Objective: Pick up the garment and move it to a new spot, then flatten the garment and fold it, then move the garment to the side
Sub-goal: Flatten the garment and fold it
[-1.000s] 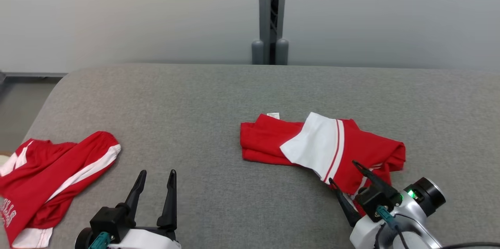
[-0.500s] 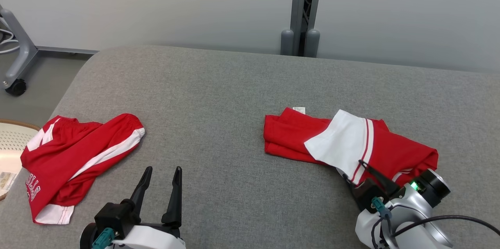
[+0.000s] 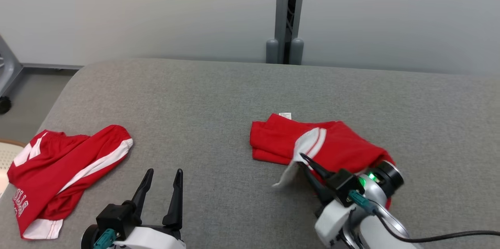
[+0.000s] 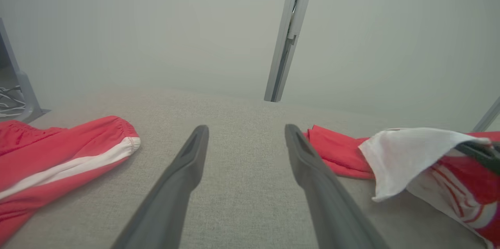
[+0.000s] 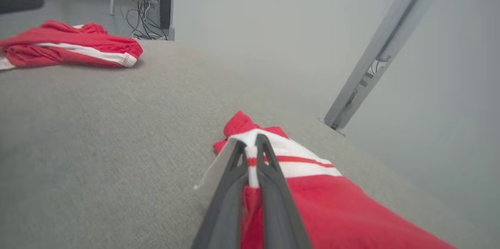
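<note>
One garment (image 3: 340,145) lies bunched right of centre on the pad (image 3: 195,96). Your right gripper (image 3: 301,160) pinches its white flap (image 3: 291,171); left gripper (image 3: 164,171) idles, jaws spread. Folding looks unfinished; moving it aside remains.

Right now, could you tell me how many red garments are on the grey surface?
2: the left garment near the left edge; the right garment right of centre, its white panel pinched in the right gripper.
</note>
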{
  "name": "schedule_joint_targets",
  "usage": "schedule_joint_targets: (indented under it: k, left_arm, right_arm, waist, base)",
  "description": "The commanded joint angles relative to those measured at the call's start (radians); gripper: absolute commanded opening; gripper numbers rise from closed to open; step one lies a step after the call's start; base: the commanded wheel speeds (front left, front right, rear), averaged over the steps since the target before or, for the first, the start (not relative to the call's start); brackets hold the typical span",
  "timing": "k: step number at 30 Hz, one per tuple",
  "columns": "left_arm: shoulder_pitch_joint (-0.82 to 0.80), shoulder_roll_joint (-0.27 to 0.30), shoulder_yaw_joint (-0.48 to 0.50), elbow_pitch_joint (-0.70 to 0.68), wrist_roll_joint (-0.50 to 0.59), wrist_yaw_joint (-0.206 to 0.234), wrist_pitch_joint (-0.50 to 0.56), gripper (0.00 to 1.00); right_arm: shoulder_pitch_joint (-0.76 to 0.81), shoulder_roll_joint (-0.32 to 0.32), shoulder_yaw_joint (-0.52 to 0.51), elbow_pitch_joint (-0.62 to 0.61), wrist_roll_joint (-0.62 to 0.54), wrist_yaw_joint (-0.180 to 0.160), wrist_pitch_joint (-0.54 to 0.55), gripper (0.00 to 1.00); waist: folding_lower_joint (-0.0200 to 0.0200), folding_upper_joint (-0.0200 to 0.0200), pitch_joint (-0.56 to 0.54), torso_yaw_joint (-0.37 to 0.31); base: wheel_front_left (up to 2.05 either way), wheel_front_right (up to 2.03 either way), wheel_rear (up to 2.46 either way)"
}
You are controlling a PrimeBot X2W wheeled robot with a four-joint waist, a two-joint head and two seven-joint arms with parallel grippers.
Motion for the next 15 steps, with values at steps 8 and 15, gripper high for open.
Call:
schedule_joint_targets:
  k: [8,15]
  left_arm:
    - [0.008,0.004,-0.007,0.001,-0.006,0.006,-0.002,1.00]
    - [0.019,0.004,-0.011,-0.001,-0.012,0.009,-0.002,1.00]
  right_arm:
    - [-0.079,-0.005,0.183,-0.217,0.331,0.000,0.000,0.00]
    - [-0.128,-0.050,0.156,-0.353,0.612,0.000,0.000,0.00]
  waist:
    - [0.0000,0.0000,-0.035,-0.040]
    - [0.0000,0.0000,-0.048,-0.046]
  base:
    - [0.00,0.00,0.00]
    - [0.00,0.00,0.00]
